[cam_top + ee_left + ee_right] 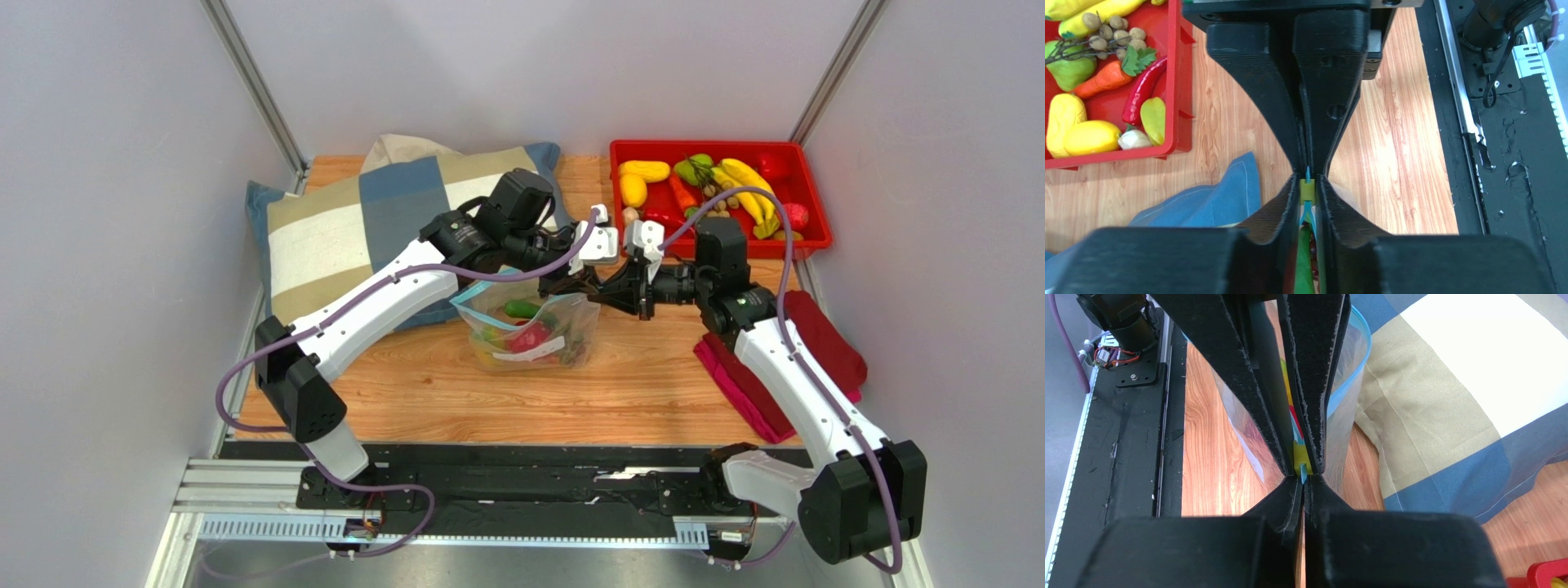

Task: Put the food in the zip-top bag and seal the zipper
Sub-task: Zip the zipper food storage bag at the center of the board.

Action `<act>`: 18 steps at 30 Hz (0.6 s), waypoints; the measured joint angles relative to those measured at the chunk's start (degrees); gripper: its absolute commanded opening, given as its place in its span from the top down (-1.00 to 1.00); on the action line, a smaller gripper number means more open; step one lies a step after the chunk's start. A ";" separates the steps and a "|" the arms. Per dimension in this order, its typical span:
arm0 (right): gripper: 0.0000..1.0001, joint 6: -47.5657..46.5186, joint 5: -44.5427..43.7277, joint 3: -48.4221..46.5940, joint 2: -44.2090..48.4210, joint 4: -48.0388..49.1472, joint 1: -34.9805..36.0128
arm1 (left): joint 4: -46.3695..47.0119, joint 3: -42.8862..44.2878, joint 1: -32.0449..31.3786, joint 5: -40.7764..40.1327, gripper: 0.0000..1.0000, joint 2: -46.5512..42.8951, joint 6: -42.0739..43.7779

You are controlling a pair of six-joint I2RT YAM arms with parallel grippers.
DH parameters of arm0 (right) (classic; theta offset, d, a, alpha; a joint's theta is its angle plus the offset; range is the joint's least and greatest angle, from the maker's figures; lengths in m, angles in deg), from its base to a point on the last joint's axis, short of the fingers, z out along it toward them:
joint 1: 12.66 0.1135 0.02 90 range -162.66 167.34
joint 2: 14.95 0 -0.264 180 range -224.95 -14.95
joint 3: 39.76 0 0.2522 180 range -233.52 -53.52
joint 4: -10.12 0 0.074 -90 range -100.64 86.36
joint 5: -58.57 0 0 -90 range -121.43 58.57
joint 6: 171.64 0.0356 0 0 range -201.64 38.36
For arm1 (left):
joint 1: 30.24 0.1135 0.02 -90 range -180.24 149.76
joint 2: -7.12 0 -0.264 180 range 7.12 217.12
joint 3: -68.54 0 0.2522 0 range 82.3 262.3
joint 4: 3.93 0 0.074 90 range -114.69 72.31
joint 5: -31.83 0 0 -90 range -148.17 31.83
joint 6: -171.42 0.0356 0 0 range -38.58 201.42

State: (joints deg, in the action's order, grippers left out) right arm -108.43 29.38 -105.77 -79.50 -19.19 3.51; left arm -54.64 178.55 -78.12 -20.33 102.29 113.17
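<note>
Clear zip-top bag [540, 349] holding red and green food [530, 338], left gripper [1308, 187] and right gripper [1304, 478] tip to tip, jaws of both pinched tight on the teal zipper [1362, 364].

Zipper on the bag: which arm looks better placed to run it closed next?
Left, probably. The left gripper is shut on the yellow slider tab, while the right gripper pinches the zipper strip beside it as an anchor. The mouth of the zip-top bag runs back toward the left arm's side.

R gripper [1303, 485] jaws tight on zip-top bag [1343, 422] zipper [1303, 472], pillow [1462, 404] alongside
</note>
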 measured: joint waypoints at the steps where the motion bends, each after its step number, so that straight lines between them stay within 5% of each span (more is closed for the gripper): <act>1: 1.00 0.00 0.02 0.22 0.09 0.04 0.00 | -0.11 0.00 0.00 -0.20 0.79 0.00 0.37; 18: 1.00 1.75 -0.94 2.01 0.83 1.60 -1.53 | -2.38 -2.80 2.43 -0.81 0.92 -1.95 1.95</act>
State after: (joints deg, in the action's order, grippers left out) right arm -106.68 28.44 -103.76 -78.67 -17.59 1.98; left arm -57.02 175.75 -75.69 -21.13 100.35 115.11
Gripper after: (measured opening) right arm 0.007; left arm 0.116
